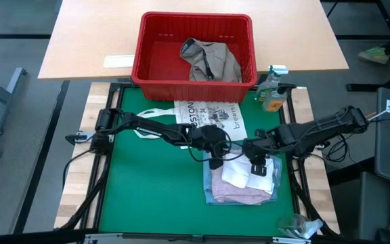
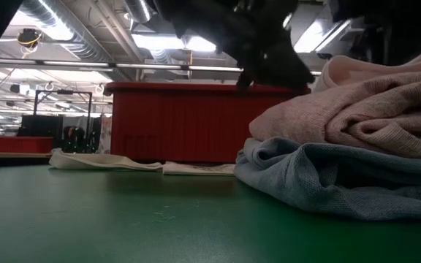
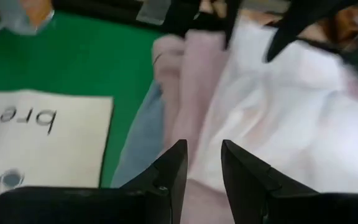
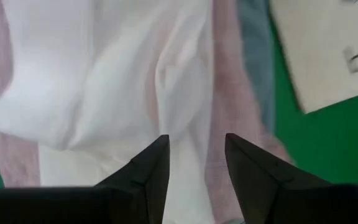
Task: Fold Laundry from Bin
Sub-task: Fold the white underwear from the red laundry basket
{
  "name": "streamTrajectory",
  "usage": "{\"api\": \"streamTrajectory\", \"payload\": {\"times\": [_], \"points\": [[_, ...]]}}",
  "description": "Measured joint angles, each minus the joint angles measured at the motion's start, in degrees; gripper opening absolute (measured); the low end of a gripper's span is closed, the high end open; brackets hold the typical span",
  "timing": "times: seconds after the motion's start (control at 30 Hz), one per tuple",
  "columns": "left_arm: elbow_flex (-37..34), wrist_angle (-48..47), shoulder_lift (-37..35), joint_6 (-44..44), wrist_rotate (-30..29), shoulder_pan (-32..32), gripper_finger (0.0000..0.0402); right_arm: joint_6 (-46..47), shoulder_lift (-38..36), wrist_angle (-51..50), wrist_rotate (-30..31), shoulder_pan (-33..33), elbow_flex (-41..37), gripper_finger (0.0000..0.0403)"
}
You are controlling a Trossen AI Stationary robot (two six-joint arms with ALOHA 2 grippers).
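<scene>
A stack of folded laundry lies on the green mat right of centre: a white piece (image 1: pixel 239 173) on top, a pale pink one (image 1: pixel 239 194) under it and a light blue one (image 2: pixel 327 175) at the bottom. My left gripper (image 1: pixel 217 161) is over the stack's far left corner, its fingers a little apart (image 3: pixel 204 158) over the pink cloth. My right gripper (image 1: pixel 257 168) is open over the white piece (image 4: pixel 196 149). A khaki-grey garment (image 1: pixel 210 59) lies crumpled in the red bin (image 1: pixel 156 41) at the table's far side.
The white printed tote bag (image 1: pixel 212 115) lies flat on the mat between the bin and the stack. A spray bottle (image 1: pixel 273 91) stands to the right of the bin. A clear object (image 1: pixel 296 227) lies at the near right corner. Bare green mat (image 1: pixel 147 183) spreads to the left.
</scene>
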Motion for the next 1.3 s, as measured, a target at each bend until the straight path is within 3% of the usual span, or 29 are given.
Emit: {"api": "streamTrajectory", "payload": {"times": [0.13, 0.33, 0.7, 1.07, 1.3], "points": [[0.00, 0.28, -0.90, -0.12, 4.04, -1.02, 0.0094, 0.05, -0.04, 0.98, 1.44, 0.04, 2.57, 0.0156], [0.00, 0.56, -0.90, -0.15, 8.11, -5.14, 0.0094, -0.16, -0.04, 10.09, -4.41, 1.68, 2.16, 0.0156], [0.00, 0.99, 0.97, 3.24, -6.85, -12.22, 0.0094, 1.42, 0.02, 23.67, -0.31, 11.02, -7.03, 0.0156], [0.02, 0.71, 3.29, 3.28, -7.79, -12.80, 0.0094, 4.12, 0.07, 23.53, -0.41, 13.92, -9.83, 0.0156], [0.00, 1.10, 2.33, 3.28, -6.30, -12.75, 0.0094, 4.38, 0.07, 14.64, -0.94, 13.92, -3.16, 0.0156]]}}
